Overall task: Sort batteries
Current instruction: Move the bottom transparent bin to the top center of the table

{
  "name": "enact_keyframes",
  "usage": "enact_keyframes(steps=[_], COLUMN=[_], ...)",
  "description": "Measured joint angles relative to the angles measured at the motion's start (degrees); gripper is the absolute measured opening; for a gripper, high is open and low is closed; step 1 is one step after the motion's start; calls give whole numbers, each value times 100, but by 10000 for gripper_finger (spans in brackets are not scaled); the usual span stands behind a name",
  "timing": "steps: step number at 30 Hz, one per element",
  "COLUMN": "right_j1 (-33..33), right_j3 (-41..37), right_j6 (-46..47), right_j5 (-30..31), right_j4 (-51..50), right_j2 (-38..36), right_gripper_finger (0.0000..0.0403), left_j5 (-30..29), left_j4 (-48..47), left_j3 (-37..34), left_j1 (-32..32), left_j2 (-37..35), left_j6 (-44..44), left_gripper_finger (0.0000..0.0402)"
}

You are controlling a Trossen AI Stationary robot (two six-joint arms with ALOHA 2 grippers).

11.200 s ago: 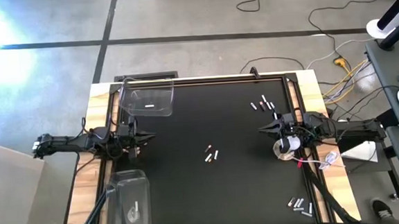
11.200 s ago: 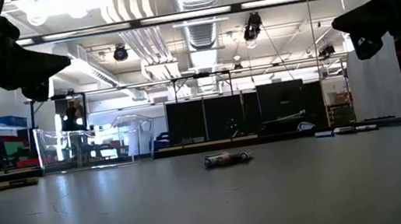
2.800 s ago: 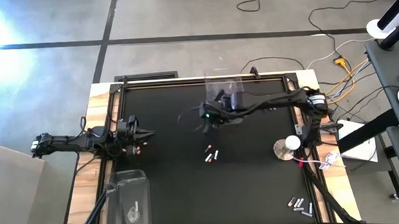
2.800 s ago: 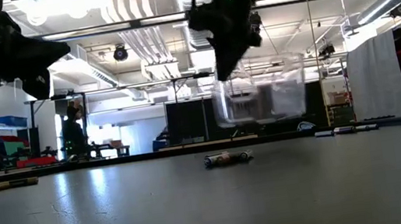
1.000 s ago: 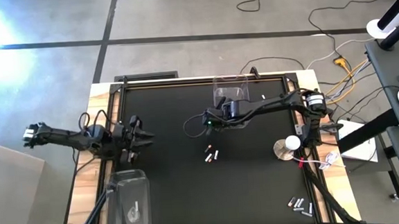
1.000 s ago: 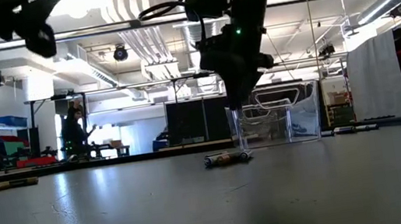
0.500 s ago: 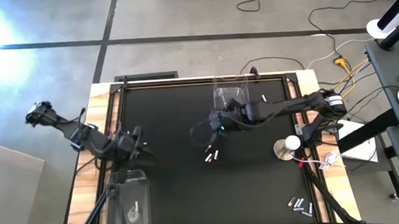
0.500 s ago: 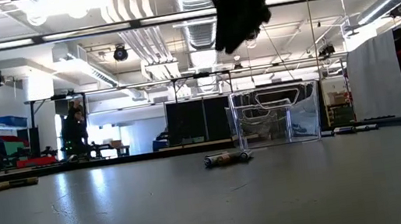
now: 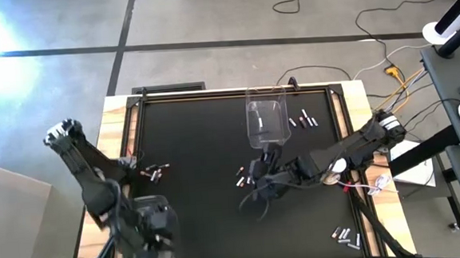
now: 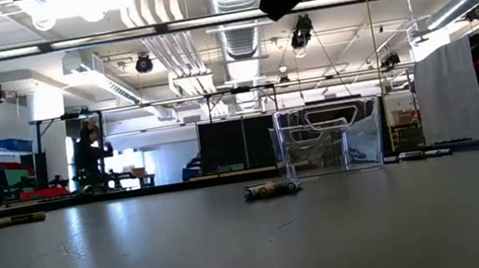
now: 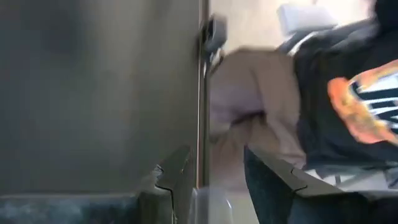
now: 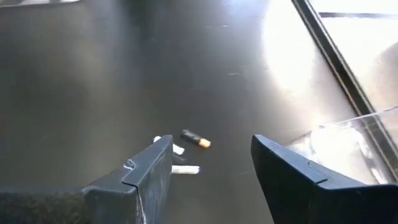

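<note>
Both hands blurred overhead; left hand (image 9: 152,230) over clear bin (image 9: 165,217)

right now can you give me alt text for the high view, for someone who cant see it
Overhead view of a black table with two dark robot arms: the right gripper hovers open beside a few small batteries at centre, below a clear bin. The left gripper is over a second clear bin at the near left corner; more batteries lie scattered.

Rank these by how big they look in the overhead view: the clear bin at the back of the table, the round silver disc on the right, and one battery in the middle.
1. Clear bin, clearly the largest.
2. Silver disc, partly hidden by the right arm.
3. Middle battery, a tiny sliver.
</note>
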Motion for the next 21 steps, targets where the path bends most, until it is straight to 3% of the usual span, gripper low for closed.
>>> enact_keyframes(steps=[12, 17, 21], right_j1=[656, 978, 1206], right_j3=[0, -4, -4], right_j6=[395, 633, 725], right_j5=[54, 272, 451], right_j4=[-6, -3, -3], right_j2=[35, 45, 45], right_gripper_finger=[210, 210, 210], left_j5=[1317, 1747, 1763], left_j4=[-839, -1282, -1291], left_j3=[1362, 1802, 2123], left_j1=[-286, -374, -427], left_j2=[1793, 2309, 2608], left_j6=[-1879, -2242, -2258], left_gripper_finger=[119, 119, 119])
